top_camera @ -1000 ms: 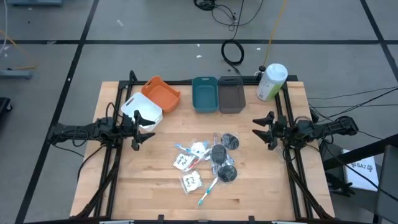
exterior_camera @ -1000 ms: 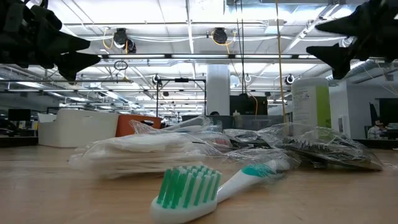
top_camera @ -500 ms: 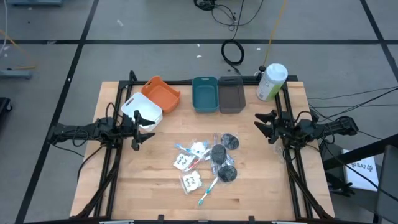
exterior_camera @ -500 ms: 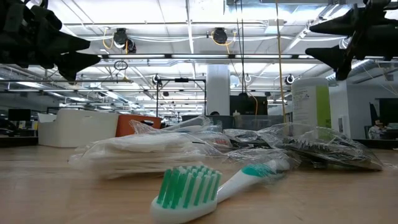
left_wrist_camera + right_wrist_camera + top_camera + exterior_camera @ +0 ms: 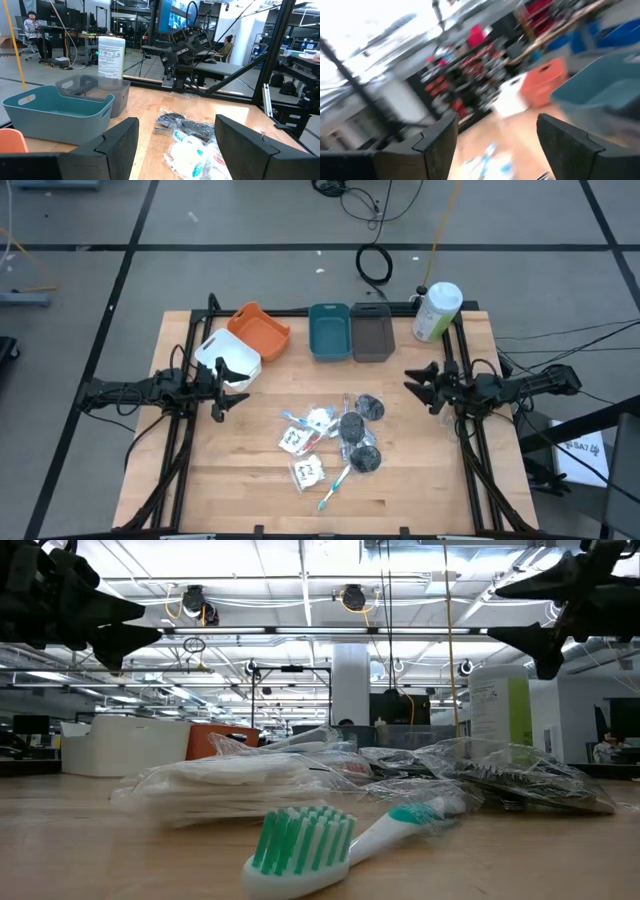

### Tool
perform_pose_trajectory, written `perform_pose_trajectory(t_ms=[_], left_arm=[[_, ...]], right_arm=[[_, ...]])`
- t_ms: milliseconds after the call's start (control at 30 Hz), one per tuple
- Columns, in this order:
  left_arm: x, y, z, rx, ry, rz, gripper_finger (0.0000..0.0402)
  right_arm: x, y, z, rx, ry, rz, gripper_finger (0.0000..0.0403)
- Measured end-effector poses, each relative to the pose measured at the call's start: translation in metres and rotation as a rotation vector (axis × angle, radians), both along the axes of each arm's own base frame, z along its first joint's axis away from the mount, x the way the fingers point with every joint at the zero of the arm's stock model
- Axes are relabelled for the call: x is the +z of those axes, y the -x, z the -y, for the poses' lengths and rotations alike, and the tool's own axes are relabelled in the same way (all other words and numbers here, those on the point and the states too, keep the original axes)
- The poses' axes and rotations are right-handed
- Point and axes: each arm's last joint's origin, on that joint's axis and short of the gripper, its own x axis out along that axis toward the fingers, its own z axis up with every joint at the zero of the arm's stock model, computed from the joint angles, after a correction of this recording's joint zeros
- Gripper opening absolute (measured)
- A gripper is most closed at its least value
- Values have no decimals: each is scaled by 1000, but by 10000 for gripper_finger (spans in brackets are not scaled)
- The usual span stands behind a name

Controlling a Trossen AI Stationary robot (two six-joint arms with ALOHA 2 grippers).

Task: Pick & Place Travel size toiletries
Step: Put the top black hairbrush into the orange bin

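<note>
right wrist view – motion-blurred | toothbrush (image 5: 340, 840) handle – hidden behind packets (image 5: 230, 785)

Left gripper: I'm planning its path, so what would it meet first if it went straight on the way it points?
Probably nothing on the table: the open left gripper points across, above the toiletries pile, toward the right gripper. Height is hard to judge.

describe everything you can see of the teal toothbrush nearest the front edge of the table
The toothbrush lies flat on the bare wooden table, at the front end of the toiletry pile. It looks plastic, with a white and teal handle, and teal and white bristles pointing up. Its handle end runs back against the clear-wrapped packets. No end effector touches it.
</note>
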Motion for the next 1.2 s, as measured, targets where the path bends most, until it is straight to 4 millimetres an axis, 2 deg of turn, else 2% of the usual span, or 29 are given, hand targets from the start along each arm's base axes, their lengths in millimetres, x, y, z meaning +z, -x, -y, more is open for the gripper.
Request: perform_pose_trajectory(t_ms=[100, 167, 233, 333, 400, 500, 567, 700, 1067, 1200], left_arm=[[0, 0, 0, 0, 0, 0, 255], [0, 0, 0, 0, 0, 0, 255], [0, 0, 0, 0, 0, 0, 255], [0, 0, 0, 0, 0, 1, 255], [0, 0, 0, 0, 0, 0, 255], [0, 0, 0, 0, 0, 0, 255], [0, 0, 0, 0, 0, 1, 255], [0, 0, 0, 0, 0, 0, 255], [0, 0, 0, 0, 0, 0, 255], [0, 0, 0, 0, 0, 0, 255]], right_arm=[[0, -6, -5, 60, 36, -19, 256], [-3, -12, -9, 68, 152, -83, 256], [-11, -18, -13, 87, 308, -237, 256], [9, -32, -20, 115, 478, -328, 256], [12, -42, -24, 146, 553, -430, 256], [1, -53, -31, 212, 647, -634, 256], [-1, -62, -35, 230, 669, -689, 256], [-28, -69, -38, 276, 733, -867, 256], [-66, -82, -40, 306, 939, -1080, 256], [-71, -87, -41, 281, 1018, -1083, 256]])
